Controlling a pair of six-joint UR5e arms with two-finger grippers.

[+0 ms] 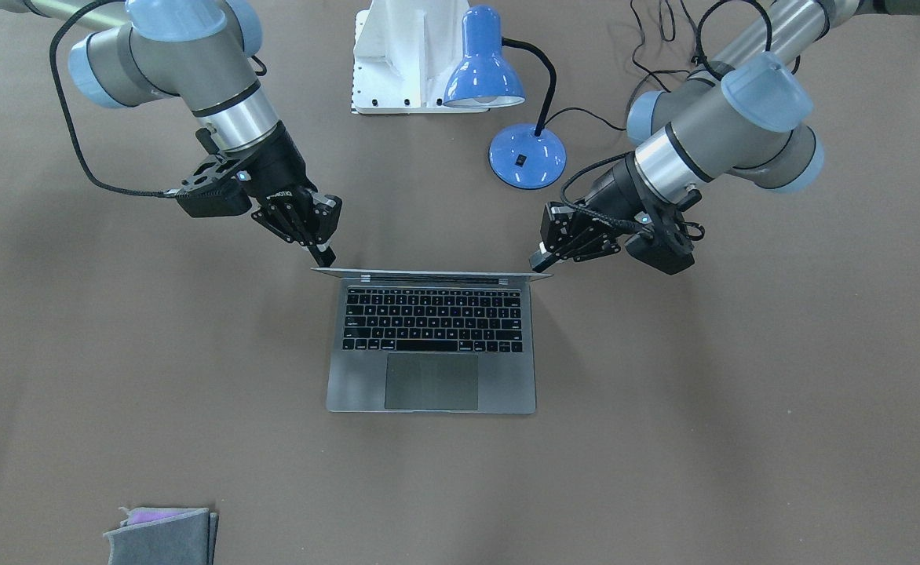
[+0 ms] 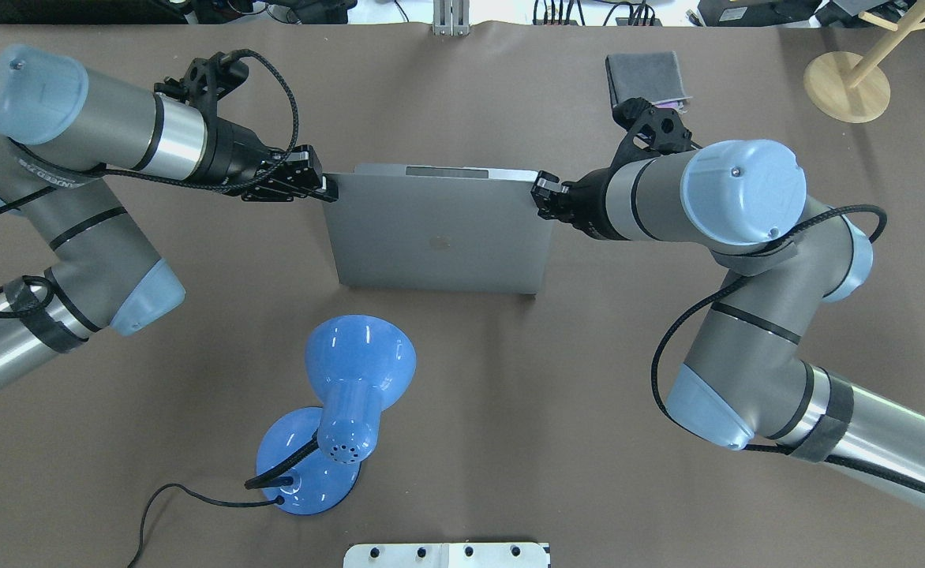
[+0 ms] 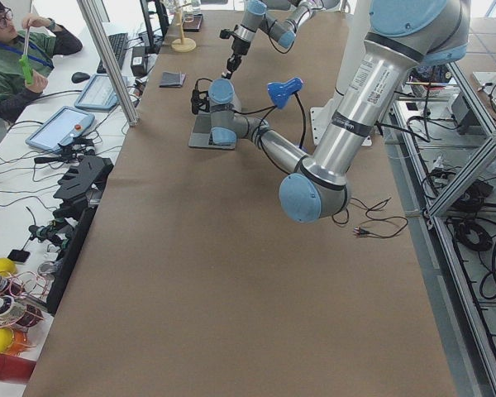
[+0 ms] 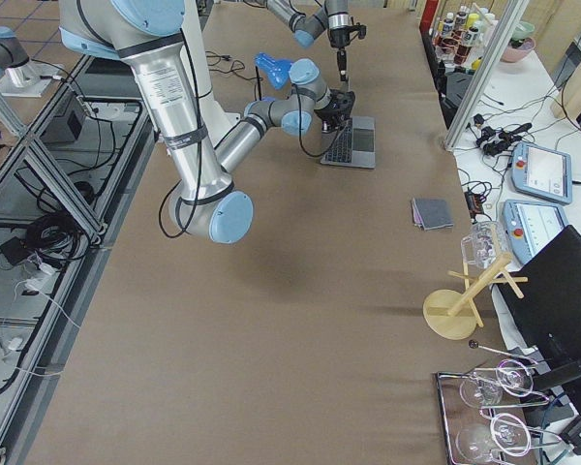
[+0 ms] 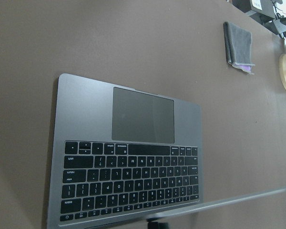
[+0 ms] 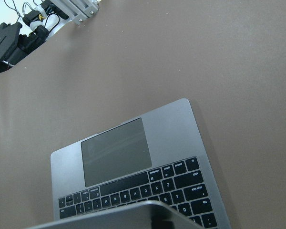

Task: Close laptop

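Note:
The space-grey laptop (image 1: 432,345) stands open in the middle of the table, with its keyboard and trackpad facing away from the robot. Its lid (image 2: 439,229) is raised and tilts towards the keyboard, with the dark logo on its back. My left gripper (image 2: 327,189) is shut, its tip against the lid's top corner; it also shows in the front-facing view (image 1: 540,263). My right gripper (image 2: 541,193) is shut at the opposite top corner, also in the front-facing view (image 1: 324,255). Both wrist views look over the lid's edge at the keyboard (image 5: 128,181) (image 6: 176,191).
A blue desk lamp (image 2: 352,379) with its cord stands between the laptop and the robot's white base (image 1: 397,55). A folded grey cloth (image 2: 642,76) lies at the far right. A wooden stand (image 2: 845,87) sits at the far right corner.

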